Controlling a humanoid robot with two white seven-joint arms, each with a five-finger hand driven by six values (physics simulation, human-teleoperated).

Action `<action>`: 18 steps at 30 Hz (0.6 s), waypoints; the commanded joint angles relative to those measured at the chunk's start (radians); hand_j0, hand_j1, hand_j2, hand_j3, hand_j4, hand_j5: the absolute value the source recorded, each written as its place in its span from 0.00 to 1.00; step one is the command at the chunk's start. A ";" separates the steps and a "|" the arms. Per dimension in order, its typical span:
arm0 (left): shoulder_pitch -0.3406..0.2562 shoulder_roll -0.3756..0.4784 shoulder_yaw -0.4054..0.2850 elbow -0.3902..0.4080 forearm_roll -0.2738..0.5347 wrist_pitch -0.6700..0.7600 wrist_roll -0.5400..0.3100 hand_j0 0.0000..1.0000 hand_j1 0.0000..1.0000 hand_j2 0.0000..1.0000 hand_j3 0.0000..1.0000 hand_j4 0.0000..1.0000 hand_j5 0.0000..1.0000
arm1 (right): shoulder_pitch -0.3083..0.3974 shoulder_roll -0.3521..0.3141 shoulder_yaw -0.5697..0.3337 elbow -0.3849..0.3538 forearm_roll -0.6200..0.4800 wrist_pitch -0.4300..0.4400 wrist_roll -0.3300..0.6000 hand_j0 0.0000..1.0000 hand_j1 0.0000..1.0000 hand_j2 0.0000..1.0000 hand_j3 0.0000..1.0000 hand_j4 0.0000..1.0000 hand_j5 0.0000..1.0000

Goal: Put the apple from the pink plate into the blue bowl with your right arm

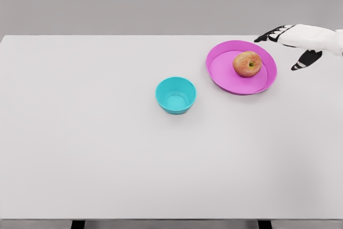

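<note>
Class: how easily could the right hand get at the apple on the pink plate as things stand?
Probably easily: the right hand is open beside the pink plate, near its far right rim, and nothing stands between it and the apple, which lies uncovered.

You're looking at a simulated test bench, not a real room: flat grey backdrop, no walls or furniture beyond one plain white table (pixel 107 159) with dark legs just showing at the bottom edge. Everything renders clean and textureless, and the only props are a pink plate (pixel 222 71), an apple (pixel 247 64) and a blue bowl (pixel 176 95).
</note>
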 commanded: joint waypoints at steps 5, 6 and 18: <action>0.000 0.000 0.000 0.000 0.000 0.000 0.000 1.00 1.00 1.00 1.00 1.00 1.00 | -0.054 0.125 0.085 0.140 0.000 0.002 0.009 1.00 1.00 1.00 1.00 1.00 1.00; 0.000 0.000 0.000 0.000 0.000 0.000 0.000 1.00 1.00 1.00 1.00 1.00 1.00 | -0.072 0.143 0.088 0.180 0.001 0.002 0.009 1.00 1.00 1.00 1.00 1.00 1.00; 0.000 0.000 0.000 0.000 0.000 0.000 0.000 1.00 1.00 1.00 1.00 1.00 1.00 | -0.123 0.223 0.111 0.358 0.044 0.002 0.009 1.00 1.00 1.00 1.00 1.00 1.00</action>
